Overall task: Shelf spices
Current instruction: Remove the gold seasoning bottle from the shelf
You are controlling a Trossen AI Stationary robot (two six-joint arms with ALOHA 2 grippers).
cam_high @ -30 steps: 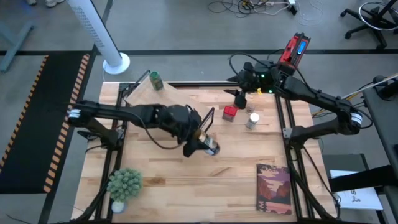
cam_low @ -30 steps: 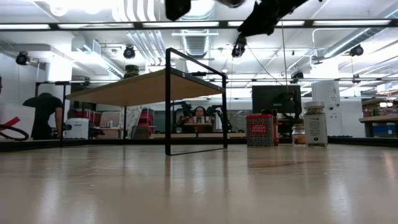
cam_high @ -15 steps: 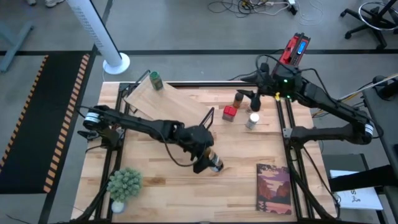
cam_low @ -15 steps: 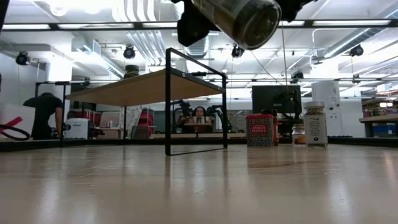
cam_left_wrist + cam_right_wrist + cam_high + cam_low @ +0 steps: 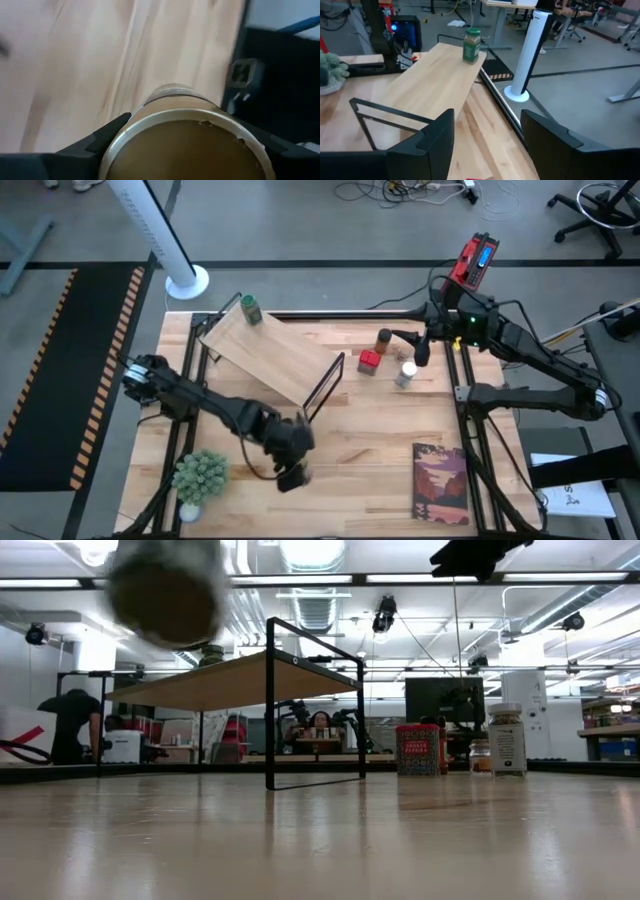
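Note:
The shelf (image 5: 262,348) is a slanted pale plank with a black wire frame (image 5: 325,385) at its near end. A green-lidded jar (image 5: 250,310) stands on the plank's far end, and also shows in the right wrist view (image 5: 472,46). On the table to the right of the shelf stand a red tin (image 5: 369,361), a brown jar (image 5: 384,338) and a white-lidded jar (image 5: 406,373). My left gripper (image 5: 292,472) hangs over the table's near left part, shut on a brown spice jar (image 5: 182,140). My right gripper (image 5: 421,352) is open over the far right, beside the white-lidded jar, with nothing between its fingers. My left gripper pinches the jar between its two fingers (image 5: 107,139), one on each side of the round wall (image 5: 150,107). The fingers slant steeply down. One round end of the jar faces the wrist camera and its body runs on past the fingers. The jar is lifted clear of the table (image 5: 165,590).
A potted plant (image 5: 200,478) stands at the near left corner, close to my left gripper. A book (image 5: 440,480) lies at the near right. A white pole on a round base (image 5: 186,280) stands beyond the far left corner.
My left gripper has carried the jar from beside the shelf's black frame toward the near left of the table, toward the plant, sinking and tipping further down. My right gripper has drawn back toward the table's right edge, away from the brown jar.

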